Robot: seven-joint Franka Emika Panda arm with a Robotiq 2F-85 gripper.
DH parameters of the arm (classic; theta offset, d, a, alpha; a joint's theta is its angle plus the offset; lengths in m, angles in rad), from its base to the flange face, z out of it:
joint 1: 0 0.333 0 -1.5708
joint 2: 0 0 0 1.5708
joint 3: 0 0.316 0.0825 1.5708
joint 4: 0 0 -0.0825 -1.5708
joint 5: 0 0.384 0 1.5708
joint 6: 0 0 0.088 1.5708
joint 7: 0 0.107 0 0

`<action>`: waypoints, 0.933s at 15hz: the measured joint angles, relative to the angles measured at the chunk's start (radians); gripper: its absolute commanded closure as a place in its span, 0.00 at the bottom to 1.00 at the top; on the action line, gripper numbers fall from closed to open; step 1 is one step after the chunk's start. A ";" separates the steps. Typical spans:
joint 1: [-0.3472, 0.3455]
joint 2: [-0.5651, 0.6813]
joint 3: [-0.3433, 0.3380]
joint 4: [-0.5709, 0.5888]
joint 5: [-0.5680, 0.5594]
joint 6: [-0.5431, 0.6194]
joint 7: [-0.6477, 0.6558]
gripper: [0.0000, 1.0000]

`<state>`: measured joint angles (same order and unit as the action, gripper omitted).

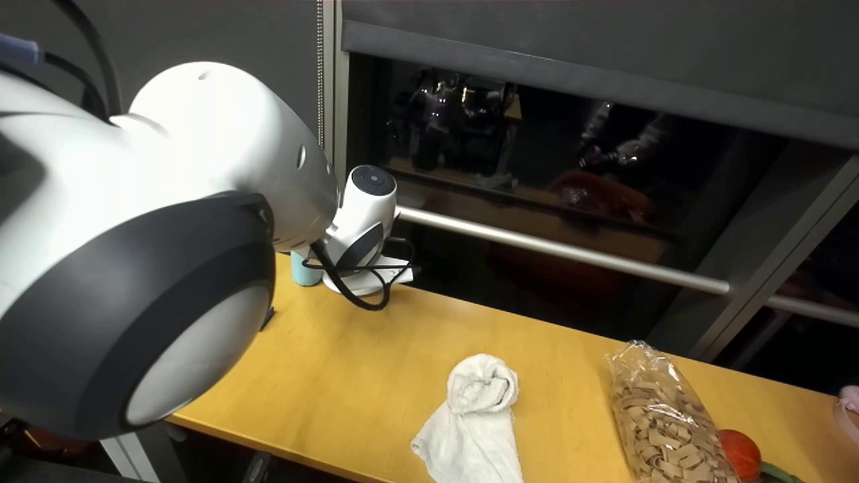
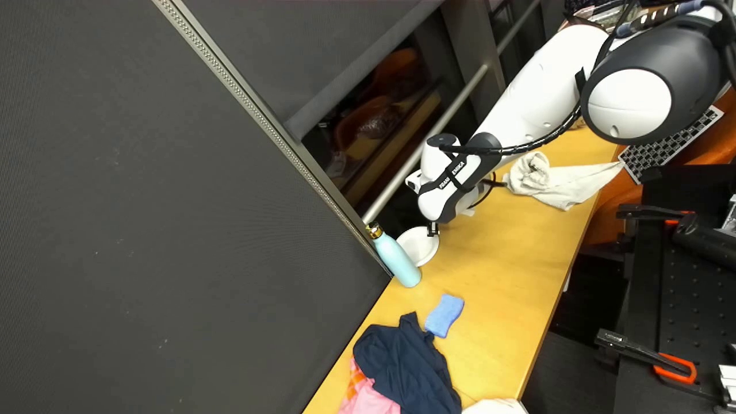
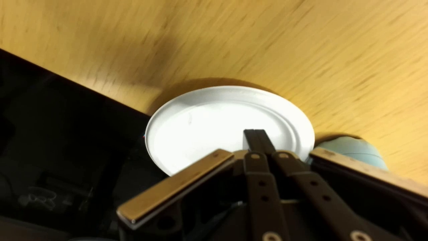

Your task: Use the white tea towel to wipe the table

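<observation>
The white tea towel [image 1: 478,422] lies partly rolled up on the light-wood table [image 1: 362,376], its loose end spread toward the table's edge. In an exterior view the towel [image 2: 566,181] lies beyond the robot's hand, well apart from it. My gripper [image 3: 255,131] is shut, its dark fingertips pressed together with nothing between them. It points down at a white plate [image 3: 214,124] by the window side; whether the tips touch it I cannot tell. In an exterior view the gripper [image 2: 432,231] shows small over the plate's edge.
A pale teal bottle [image 2: 397,261] stands beside the plate. Farther along lie a blue sponge [image 2: 444,315], a navy cloth [image 2: 402,359], a pink cloth [image 2: 374,399] and a pale cloth corner [image 2: 494,407]. A pasta bag [image 1: 664,429] and a red vegetable [image 1: 740,453] occupy the opposite end.
</observation>
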<state>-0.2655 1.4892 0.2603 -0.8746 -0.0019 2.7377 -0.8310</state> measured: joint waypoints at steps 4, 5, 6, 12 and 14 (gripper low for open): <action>-0.003 0.000 -0.005 -0.012 0.000 0.006 0.008 1.00; -0.003 0.000 -0.009 -0.015 0.000 0.006 0.012 1.00; -0.003 0.000 -0.012 -0.017 0.000 0.006 0.016 1.00; -0.003 0.000 -0.028 -0.027 0.000 0.014 0.025 1.00; -0.003 0.000 -0.032 -0.032 0.000 0.014 0.034 1.00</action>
<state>-0.2686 1.4893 0.2286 -0.9066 -0.0018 2.7514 -0.7969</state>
